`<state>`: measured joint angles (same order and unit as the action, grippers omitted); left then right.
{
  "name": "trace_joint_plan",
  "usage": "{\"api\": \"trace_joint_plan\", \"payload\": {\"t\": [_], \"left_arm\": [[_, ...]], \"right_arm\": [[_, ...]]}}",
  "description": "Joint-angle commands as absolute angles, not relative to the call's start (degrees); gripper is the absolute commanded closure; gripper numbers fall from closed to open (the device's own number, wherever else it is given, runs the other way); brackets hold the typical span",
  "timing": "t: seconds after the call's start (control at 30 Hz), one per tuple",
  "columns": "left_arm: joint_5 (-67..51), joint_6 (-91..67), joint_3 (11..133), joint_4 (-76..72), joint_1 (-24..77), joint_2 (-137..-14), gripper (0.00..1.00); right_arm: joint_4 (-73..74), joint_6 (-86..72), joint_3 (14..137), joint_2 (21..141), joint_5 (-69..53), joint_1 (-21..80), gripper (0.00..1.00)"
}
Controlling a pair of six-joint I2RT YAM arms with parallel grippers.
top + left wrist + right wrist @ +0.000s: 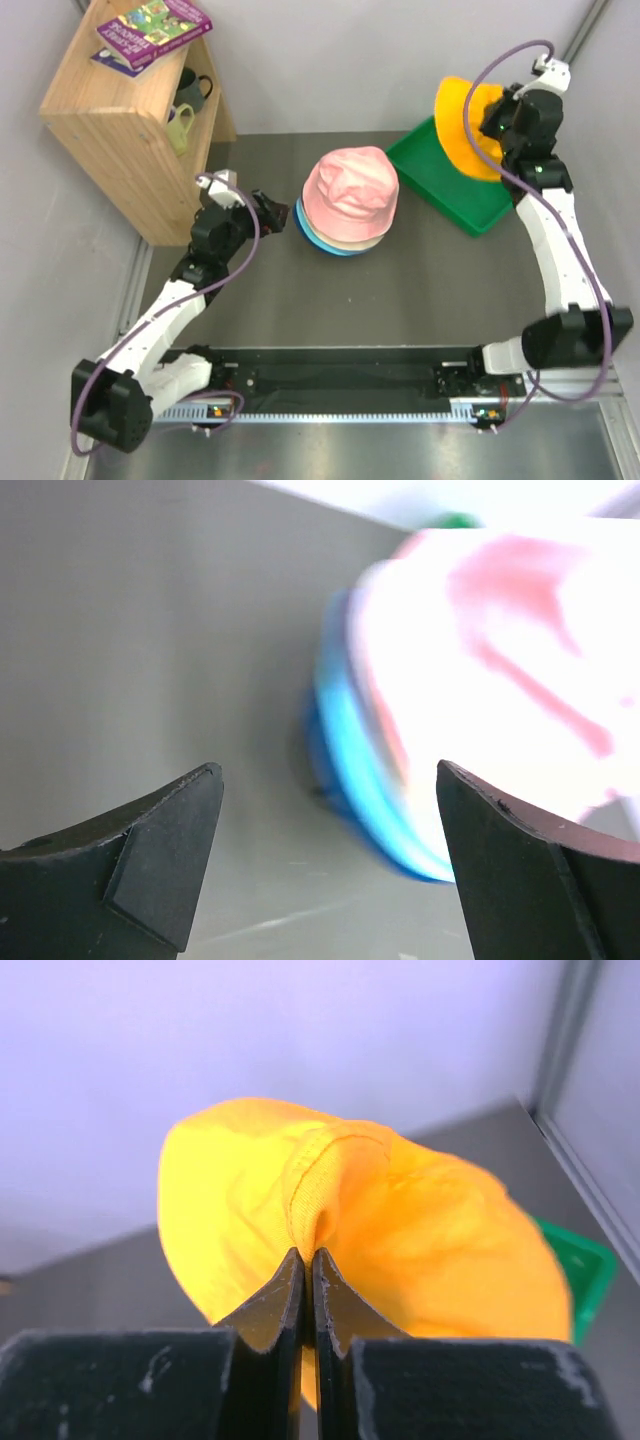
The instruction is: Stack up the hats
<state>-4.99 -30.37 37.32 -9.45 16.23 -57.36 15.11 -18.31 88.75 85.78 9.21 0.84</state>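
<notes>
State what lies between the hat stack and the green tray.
Nothing: the top view shows bare dark table between the pink-topped hat stack and the green tray.

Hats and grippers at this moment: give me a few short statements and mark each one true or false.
1. The right gripper is shut on the orange-yellow hat. True.
2. The left gripper grips the pink hat. False: its jaws stand open beside the stack, holding nothing.
3. The pink hat tops the stack. True.
4. The green tray lies on the left arm's side. False: it lies on the right arm's side.
</notes>
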Motion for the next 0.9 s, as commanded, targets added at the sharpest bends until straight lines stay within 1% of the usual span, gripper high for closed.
{"api": "trace_joint_plan", "payload": {"t": [0.0, 0.03, 0.07, 0.13, 0.17, 0.37, 0.63, 0.8, 0.87], "left_arm": [[-5.01, -34.19, 43.75, -11.77, 24.86, -56.51, 0.09], [-5.01, -34.54, 44.64, -12.39, 28.18, -57.38, 0.09], [-5.1, -34.63, 45.61, -12.74, 29.6, -58.09, 0.09], [-6.67, -34.45, 48.42, -14.58, 32.85, -60.02, 0.09], [-7.9, -34.45, 49.21, -15.46, 33.48, -60.81, 0.09], [-14.76, -36.91, 52.56, -23.9, 35.51, -64.42, 0.08], [-17.31, -36.82, 57.21, -27.24, 38.93, -71.18, 0.09], [-16.97, -37.18, 58.45, -29.88, 40.95, -74.18, 0.14], [-16.0, -37.0, 58.36, -30.23, 41.66, -74.62, 0.19]], "right_arm": [[9.76, -21.0, 82.45, 75.6, 10.45, 10.18, 1.0], [9.23, -21.09, 82.01, 72.89, 12.55, 12.02, 1.0], [9.05, -21.44, 81.65, 71.56, 13.44, 15.43, 1.0], [8.53, -21.62, 81.12, 68.65, 14.76, 18.44, 1.0], [8.7, -21.88, 81.21, 67.95, 15.29, 21.24, 1.0], [8.97, -22.5, 79.28, 64.6, 17.22, 30.13, 1.0], [7.3, -23.91, 76.46, 64.07, 18.98, 37.7, 1.0], [7.56, -23.47, 77.34, 65.3, 20.47, 40.6, 1.0], [7.56, -23.29, 77.43, 65.3, 20.57, 41.22, 1.0]]}}
